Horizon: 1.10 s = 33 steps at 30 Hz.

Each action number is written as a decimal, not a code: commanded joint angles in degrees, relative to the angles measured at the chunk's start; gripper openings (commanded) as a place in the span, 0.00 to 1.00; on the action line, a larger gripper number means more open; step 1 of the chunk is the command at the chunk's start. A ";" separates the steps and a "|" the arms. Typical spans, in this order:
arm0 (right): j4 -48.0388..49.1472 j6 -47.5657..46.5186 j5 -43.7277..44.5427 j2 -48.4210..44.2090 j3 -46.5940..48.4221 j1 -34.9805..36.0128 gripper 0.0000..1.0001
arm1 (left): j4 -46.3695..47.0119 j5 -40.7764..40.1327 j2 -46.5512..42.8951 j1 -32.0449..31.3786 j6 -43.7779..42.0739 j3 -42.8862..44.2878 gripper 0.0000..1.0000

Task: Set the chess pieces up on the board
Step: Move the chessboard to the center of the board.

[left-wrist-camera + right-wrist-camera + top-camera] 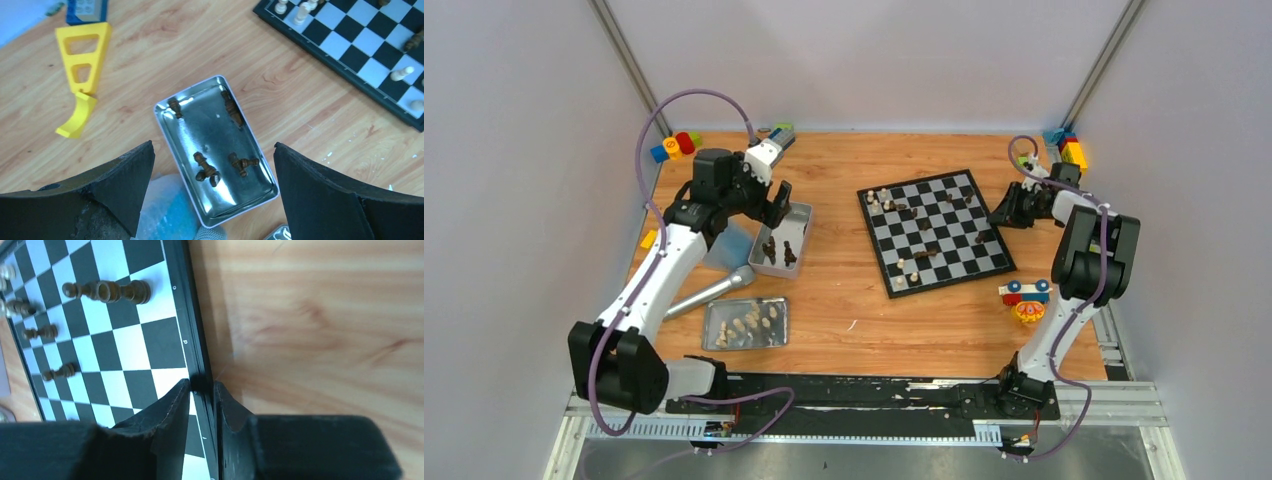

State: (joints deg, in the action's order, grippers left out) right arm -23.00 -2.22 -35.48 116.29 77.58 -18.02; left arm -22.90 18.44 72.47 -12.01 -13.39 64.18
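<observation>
Brown wood makes up the tabletop [834, 295], and the board [934, 230] lies on it over on my right side. A few chess pieces [107, 291] are on the squares, and some of them have tipped over.

My right gripper [202, 390] is down at the board's right edge. Its two fingers are close together, with the thin dark rim between them. I cannot tell if they are pinching it tight.

My left gripper [214, 147] is spread wide apart and holds nothing. It hangs over a shiny metal tray [167, 112] where dark pieces [206, 167] lie on their sides. Pale pieces wait in a second tray [746, 325] closer to my base.

I think the pieces are tiny, light and hard. They are round, so they may roll or slip. I would pinch one gently across its thin middle. The board looks flat and stiff, and it could slide if I push it.
</observation>
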 commanded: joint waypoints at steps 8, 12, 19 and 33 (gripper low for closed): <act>0.37 -3.05 -0.08 -15.03 -18.27 10.53 0.23 | 2.78 6.11 11.41 -6.56 8.61 1.15 0.92; 0.23 -2.80 1.01 -17.30 -18.03 10.81 0.32 | 2.81 7.86 17.77 -8.90 12.75 2.94 0.87; 0.24 -2.79 1.64 -16.24 -15.59 10.82 0.42 | 1.25 5.48 25.76 -12.60 16.99 7.53 0.77; 0.18 -2.53 -0.64 -11.67 -13.60 12.91 0.42 | 0.62 1.92 36.35 -14.54 22.09 10.99 0.67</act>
State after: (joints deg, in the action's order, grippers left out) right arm -23.73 -4.36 -34.63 103.48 62.30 -6.44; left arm -22.59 20.67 107.39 -25.89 6.35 72.53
